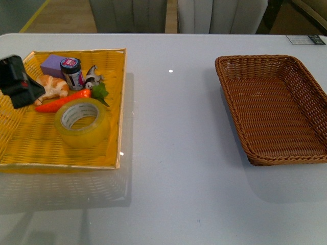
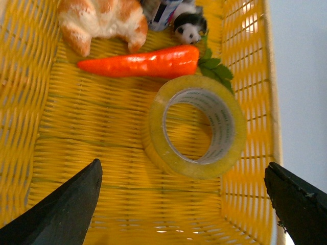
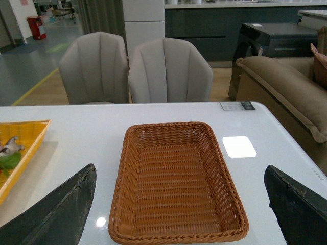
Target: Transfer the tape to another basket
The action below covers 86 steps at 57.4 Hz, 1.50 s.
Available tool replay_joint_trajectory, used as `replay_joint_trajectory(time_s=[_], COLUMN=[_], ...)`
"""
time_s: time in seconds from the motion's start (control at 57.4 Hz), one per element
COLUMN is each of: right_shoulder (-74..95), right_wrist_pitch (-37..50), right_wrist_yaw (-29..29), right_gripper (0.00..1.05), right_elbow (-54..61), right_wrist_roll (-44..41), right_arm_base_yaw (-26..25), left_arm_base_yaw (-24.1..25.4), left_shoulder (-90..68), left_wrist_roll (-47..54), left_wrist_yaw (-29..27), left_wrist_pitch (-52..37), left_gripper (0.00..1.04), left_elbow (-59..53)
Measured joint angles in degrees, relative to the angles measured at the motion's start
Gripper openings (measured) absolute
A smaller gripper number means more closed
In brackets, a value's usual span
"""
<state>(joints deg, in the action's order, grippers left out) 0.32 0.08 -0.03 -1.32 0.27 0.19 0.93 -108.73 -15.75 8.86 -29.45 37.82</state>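
Note:
The tape (image 1: 83, 121), a yellowish translucent roll with a white core, lies on its side in the yellow woven tray (image 1: 115, 102) at the left. In the left wrist view the tape (image 2: 196, 127) lies just beyond my open left gripper (image 2: 184, 204), whose jaws stand wide apart above the tray floor. In the front view only part of the left arm (image 1: 18, 81) shows over the tray's left side. The brown wicker basket (image 1: 306, 97) stands empty at the right. My open right gripper (image 3: 179, 204) hovers before the basket (image 3: 117, 204) and holds nothing.
The yellow tray also holds an orange toy carrot (image 1: 64, 101) next to the tape, a toy croissant (image 1: 52, 86), a purple block (image 1: 53, 65), a small dark jar (image 1: 72, 73) and a small black-and-white figure (image 1: 92, 75). Two chairs (image 3: 133, 69) stand behind the white table (image 1: 173, 153).

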Motion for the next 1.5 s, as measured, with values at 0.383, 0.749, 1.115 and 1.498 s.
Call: replay_joint_trajectory(time_s=[0.383,0.749,1.115,1.498], right_shoulder=[0.0,0.0,0.0,0.0], right_wrist_pitch=[0.0,0.0,0.0,0.0], right_wrist_yaw=[0.0,0.0,0.0,0.0], right_gripper=[0.96,0.96,0.96,0.96], right_elbow=[0.0,0.0,0.0,0.0], right_wrist_roll=[0.0,0.0,0.0,0.0], right_arm_base_yaw=[0.0,0.0,0.0,0.0], left_arm_base_yaw=[-1.5,-1.6,-1.9,-2.0], left_shoulder=[-15.8,-24.0,-25.4,-22.6], left_wrist_roll=[1.4,0.9,0.1,-1.7], left_wrist_yaw=[-2.6,-3.8,-4.0,-3.8], left_wrist_pitch=[1.4,2.6,4.1,3.8], left_gripper=[0.96,0.96,0.57,0.16], left_elbow=[11.4,17.4,19.4,16.2])
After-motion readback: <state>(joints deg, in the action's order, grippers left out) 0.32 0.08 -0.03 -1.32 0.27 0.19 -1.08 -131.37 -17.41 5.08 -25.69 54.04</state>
